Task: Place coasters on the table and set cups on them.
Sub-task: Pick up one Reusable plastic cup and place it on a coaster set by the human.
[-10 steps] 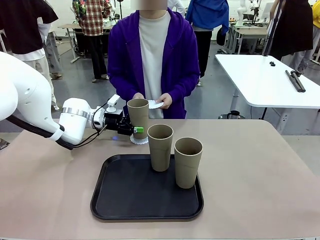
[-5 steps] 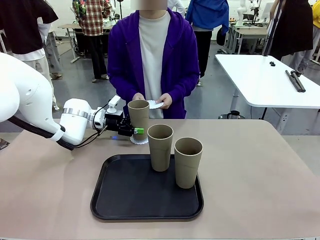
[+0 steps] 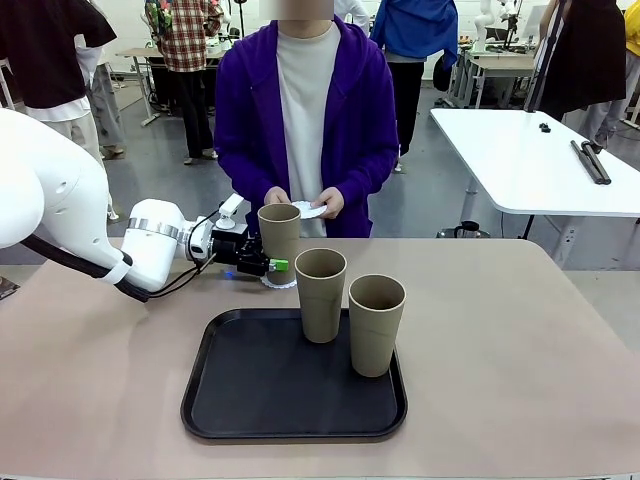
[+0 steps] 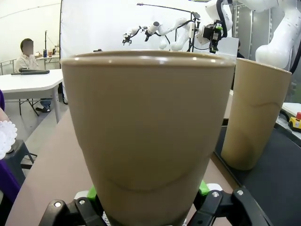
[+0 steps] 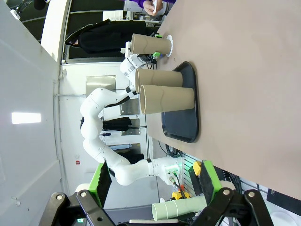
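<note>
Tall khaki-tan tapered tumbler (image 3: pixel 279 235) is standing upright on a white lacy paper doily (image 3: pixel 285 283), on the beige counter (image 3: pixel 520 330) just beyond the black tray (image 3: pixel 200 400). Left claw (image 3: pixel 268 264) is sitting around its lower part. Green pads (image 4: pixel 203 187) are hugging both sides; can't tell if they're pinching or loose. Right claw (image 5: pixel 153 182) is hanging spread wide, nothing in it.

Risks, imo: if the pads are dragging on the wall during pull-back, the tumbler is likely tipping or sliding, taking the thin doily w/ it. Backing out crooked is also risking a knock on the nearest tray tumbler (image 3: pixel 320 295). Person's hand (image 3: pixel 330 200) is holding spare doilies (image 3: pixel 311 209) close behind, so there's a bump hazard.
</note>
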Tool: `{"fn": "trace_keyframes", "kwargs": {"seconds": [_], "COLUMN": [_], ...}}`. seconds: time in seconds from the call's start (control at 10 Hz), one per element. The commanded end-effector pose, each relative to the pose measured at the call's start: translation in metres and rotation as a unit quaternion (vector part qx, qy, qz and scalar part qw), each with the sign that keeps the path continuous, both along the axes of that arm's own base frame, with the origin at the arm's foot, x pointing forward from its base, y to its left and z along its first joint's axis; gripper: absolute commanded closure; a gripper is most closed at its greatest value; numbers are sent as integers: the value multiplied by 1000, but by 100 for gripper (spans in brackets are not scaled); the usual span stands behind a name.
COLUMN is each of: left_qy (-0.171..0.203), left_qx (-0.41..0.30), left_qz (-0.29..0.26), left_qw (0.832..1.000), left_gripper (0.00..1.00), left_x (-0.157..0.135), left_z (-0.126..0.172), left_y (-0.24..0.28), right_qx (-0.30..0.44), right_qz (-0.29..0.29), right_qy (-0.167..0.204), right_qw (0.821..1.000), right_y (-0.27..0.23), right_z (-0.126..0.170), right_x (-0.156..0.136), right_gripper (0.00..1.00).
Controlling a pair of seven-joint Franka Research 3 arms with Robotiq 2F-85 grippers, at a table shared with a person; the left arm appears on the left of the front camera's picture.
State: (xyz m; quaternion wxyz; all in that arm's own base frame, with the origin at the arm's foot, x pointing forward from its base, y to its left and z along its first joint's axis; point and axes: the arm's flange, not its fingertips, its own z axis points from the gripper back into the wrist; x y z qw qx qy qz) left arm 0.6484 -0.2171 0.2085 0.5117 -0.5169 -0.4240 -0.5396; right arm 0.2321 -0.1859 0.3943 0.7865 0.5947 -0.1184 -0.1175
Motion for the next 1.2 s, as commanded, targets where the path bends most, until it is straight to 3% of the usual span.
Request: {"fn": "trace_keyframes", "kwargs": {"seconds": [0.0,0.4,1.1], "left_qy": [5,7,-1], "left_qx": [12,17,93], "left_qz": [-6,-11,-28], "left_qw": [1000,1000,995], "left_gripper": [0,0,0], "left_x": [9,7,1], "left_z": [-3,1,16], "left_y": [-1,0,13], "right_qx": [6,6,6], "right_qz": [0,0,0], "right_qy": [-3,-3,-3], "right_qw": [1000,1000,1000], "right_y": [0,0,0], "right_z": [0,0,0], "right_x": [0,0,0], "right_gripper": [0,0,0]}}
